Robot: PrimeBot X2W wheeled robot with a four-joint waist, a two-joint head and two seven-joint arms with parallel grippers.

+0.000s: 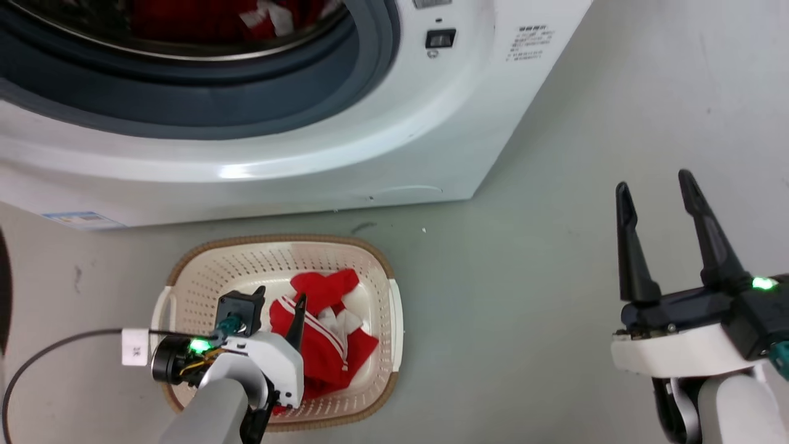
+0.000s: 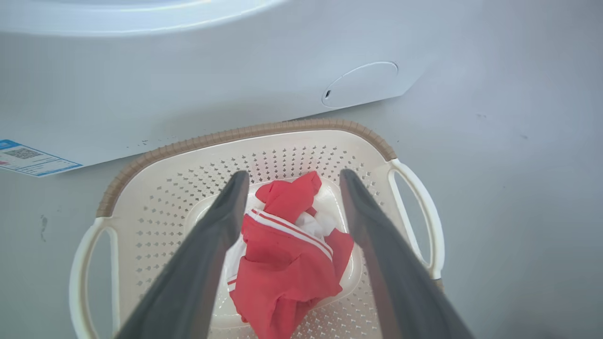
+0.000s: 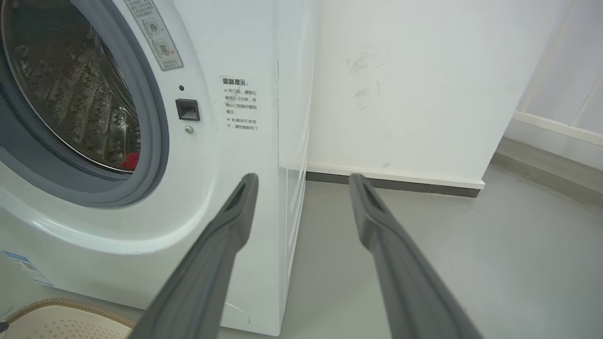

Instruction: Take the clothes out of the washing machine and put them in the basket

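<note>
The white washing machine [image 1: 382,142] stands at the top of the head view with its grey-rimmed porthole [image 3: 155,141] uncovered. Red and white clothes [image 1: 259,18] lie inside the drum. On the floor in front sits the cream basket [image 1: 277,246] with a red garment with white stripes [image 1: 327,345] in it. My left gripper [image 2: 289,176] hangs open above that garment [image 2: 282,263], holding nothing. My right gripper [image 1: 656,185] is open and empty, off to the right over bare floor, pointing past the machine's right edge.
Grey floor [image 1: 524,308] stretches right of the basket. A white wall with a baseboard [image 3: 395,181] stands behind the machine's right side. A thin black cable [image 1: 55,345] loops from my left wrist. A blue label [image 2: 28,157] sits low on the machine front.
</note>
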